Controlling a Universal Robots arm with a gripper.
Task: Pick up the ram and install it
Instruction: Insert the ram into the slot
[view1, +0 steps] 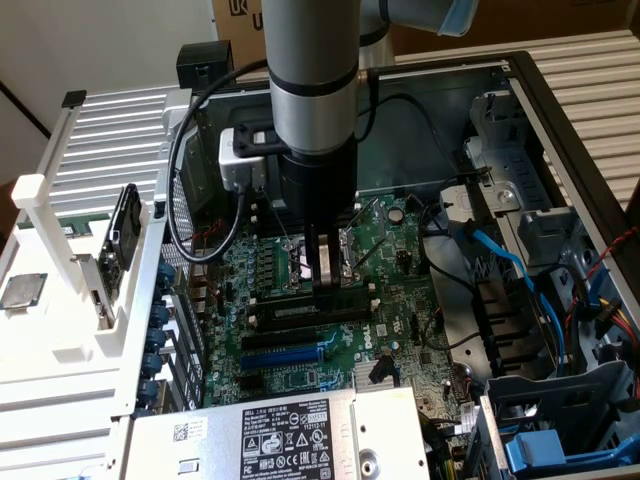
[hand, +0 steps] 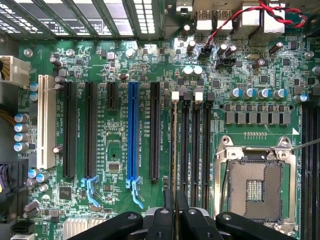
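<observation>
Looking down into the open computer case (view1: 560, 110), you see the arm standing upright over the motherboard (view1: 390, 250), its hand (view1: 324, 283) lowered right onto the bank of memory slots (view1: 300, 318). In the wrist view the hand (hand: 175, 200) has its fingers (hand: 182, 202) drawn narrow, pinching the top edge of the ram (hand: 174, 145), which stands edge-on in the outermost of the four black memory slots (hand: 195, 145), the one nearest the black expansion slot (hand: 155, 130). You cannot tell whether the stick is fully seated. The blue expansion slot (hand: 132, 132) lies just beyond that, and the open processor socket (hand: 255, 185) sits on the other side of the memory bank. In the exterior view a white rack (view1: 80, 290) stands at the exterior view's left of the case.
</observation>
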